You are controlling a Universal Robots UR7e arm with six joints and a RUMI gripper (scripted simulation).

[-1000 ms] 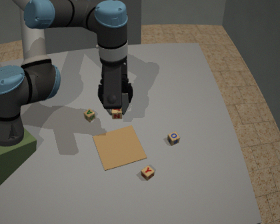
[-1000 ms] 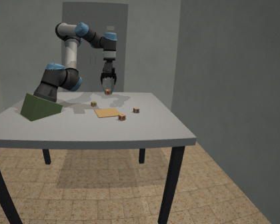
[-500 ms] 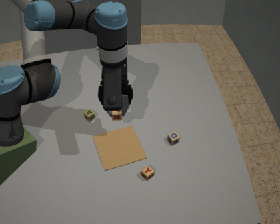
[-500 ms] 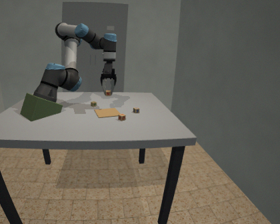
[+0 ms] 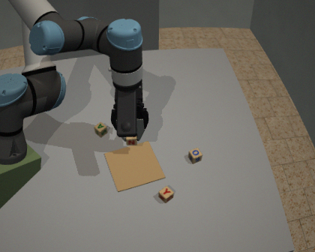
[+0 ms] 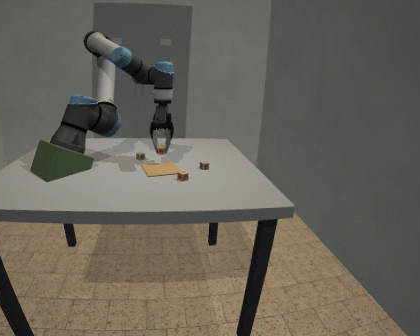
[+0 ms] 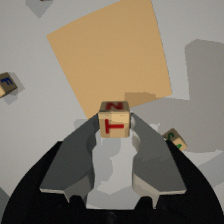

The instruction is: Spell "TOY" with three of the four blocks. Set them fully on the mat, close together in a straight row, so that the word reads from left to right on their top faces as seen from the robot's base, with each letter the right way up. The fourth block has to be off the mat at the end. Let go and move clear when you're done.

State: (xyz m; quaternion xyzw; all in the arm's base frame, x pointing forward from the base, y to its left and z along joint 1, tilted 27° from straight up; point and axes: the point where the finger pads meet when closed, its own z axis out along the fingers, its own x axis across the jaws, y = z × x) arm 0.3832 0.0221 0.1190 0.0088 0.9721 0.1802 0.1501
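My gripper (image 5: 132, 139) (image 6: 161, 146) (image 7: 115, 114) is shut on a wooden block (image 5: 131, 142) (image 7: 114, 124) that shows a red T on one face and a red N on another. It holds the block a little above the table, at the far edge of the tan mat (image 5: 136, 170) (image 6: 158, 170) (image 7: 110, 55). A block with a blue O (image 5: 195, 155) (image 6: 204, 165) (image 7: 6, 84) lies on the table right of the mat. A block with a red Y (image 5: 166, 193) (image 6: 183, 175) lies off the mat at its near right corner. A block with a green letter (image 5: 100, 129) (image 6: 140, 156) (image 7: 175, 139) lies left of the gripper, off the mat.
The arm stands on a green base (image 5: 8, 176) (image 6: 56, 160) at the table's left side. The grey table (image 5: 222, 112) ends at the right above a tiled floor.
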